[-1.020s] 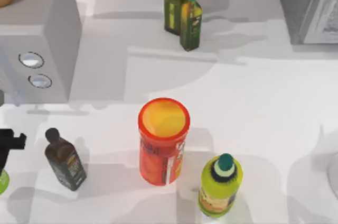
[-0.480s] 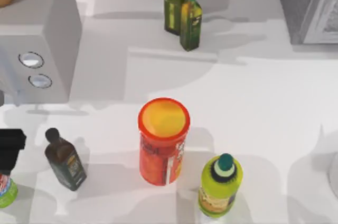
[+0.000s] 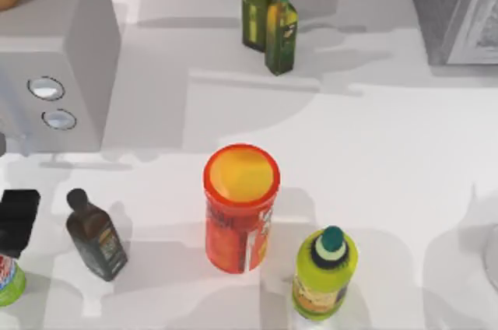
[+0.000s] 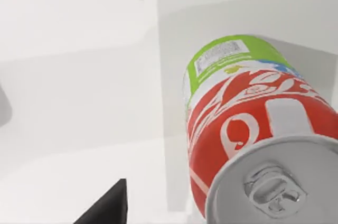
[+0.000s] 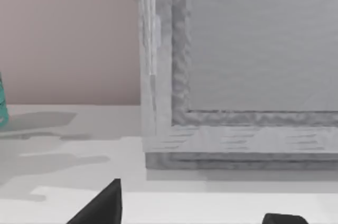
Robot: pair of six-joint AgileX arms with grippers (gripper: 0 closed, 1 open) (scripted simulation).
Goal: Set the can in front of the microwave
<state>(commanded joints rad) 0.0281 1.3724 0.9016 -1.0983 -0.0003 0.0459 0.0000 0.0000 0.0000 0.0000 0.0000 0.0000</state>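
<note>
Near the table's left edge (front), can [image 3: 8, 279] seemingly stands upright.

The can [image 4: 248, 113] carries white script lettering on red, too partial to read; its green label's print is illegible.

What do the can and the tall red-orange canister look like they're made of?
The can looks like metal: a brushed silver top with a pull tab and a glossy printed body. The canister could be card or plastic, with a smooth yellow, probably plastic lid.
</note>
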